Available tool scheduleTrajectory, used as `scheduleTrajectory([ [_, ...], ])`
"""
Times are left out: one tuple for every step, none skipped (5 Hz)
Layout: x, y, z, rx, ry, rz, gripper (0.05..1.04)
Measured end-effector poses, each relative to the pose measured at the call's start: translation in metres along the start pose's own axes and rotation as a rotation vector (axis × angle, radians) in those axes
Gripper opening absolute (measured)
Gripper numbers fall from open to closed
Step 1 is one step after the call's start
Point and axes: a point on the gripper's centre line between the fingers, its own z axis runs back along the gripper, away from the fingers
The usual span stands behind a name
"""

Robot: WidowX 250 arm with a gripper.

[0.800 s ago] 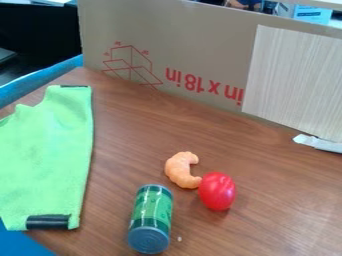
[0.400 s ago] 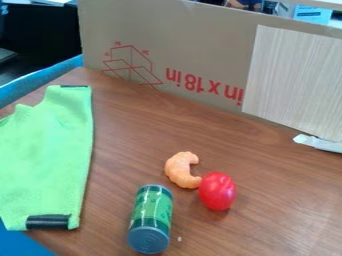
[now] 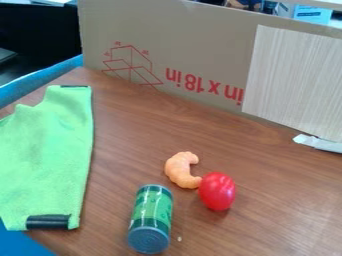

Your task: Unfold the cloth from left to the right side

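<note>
Can [image 3: 150, 219] near shrimp [image 3: 182, 170], red tomato [image 3: 217, 191]

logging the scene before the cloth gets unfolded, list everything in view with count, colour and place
cloth: 1, bright green with dark edge strips, left
can: 1, green with grey-blue end, lower middle
crescent-shaped toy food: 1, orange, above the can
oval toy, perhaps a tomato: 1, red, right of the crescent
speck: 1, pale, right of the can
table: 1, brown wood-grain, beneath these
cardboard sheet: 1, tan with red print, behind
panel: 1, pale streaked, upper right
strip: 1, whitish, below the panel
box: 1, blue and white, background top right
</note>
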Motion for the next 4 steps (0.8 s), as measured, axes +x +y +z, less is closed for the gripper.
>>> scheduleTrajectory([
  [-0.014,0.003,-0.019,-0.012,-0.047,0.116,1.001],
  [-0.011,0.005,-0.026,-0.004,-0.076,0.191,1.001],
  [-0.005,0.006,-0.052,-0.025,-0.066,0.245,1.001],
  [-0.002,0.010,-0.065,-0.010,-0.062,0.276,1.001],
])
